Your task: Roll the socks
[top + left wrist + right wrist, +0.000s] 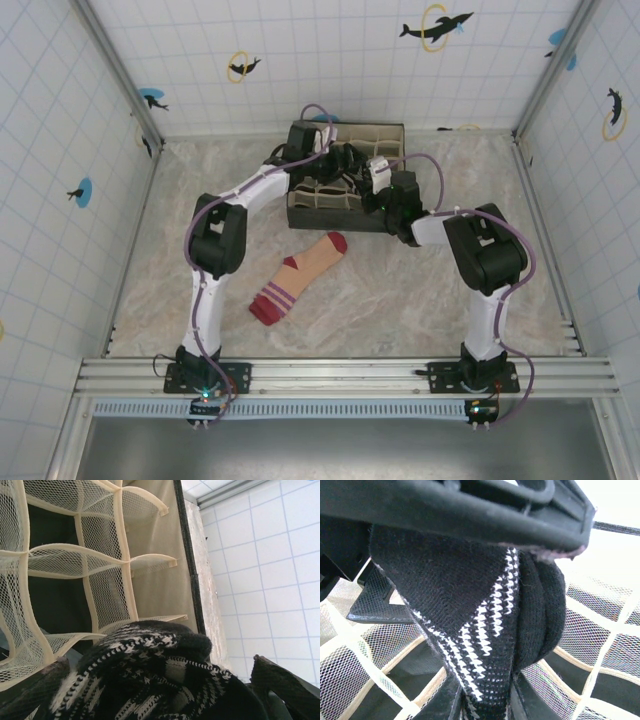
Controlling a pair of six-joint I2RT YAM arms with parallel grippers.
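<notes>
The black-and-white striped sock [150,675] is bunched into a thick roll over the cells of the fabric organizer [340,222]. My right gripper [485,707] is shut on its lower end, and the sock [470,605] bulges up from between the fingers. My left gripper [150,695] stands wide with the roll sitting between its fingers [282,690]. Both grippers meet above the organizer, the left gripper [350,158] next to the right gripper [380,178]. The peach sock [300,278], with its dark red toe and cuff, lies flat on the table in front of the organizer.
The organizer's mesh dividers [105,560] with cream edging form several open cells under the sock. The dark box wall [187,555] runs beside the marbled table [420,300]. Tiled walls enclose the table on three sides.
</notes>
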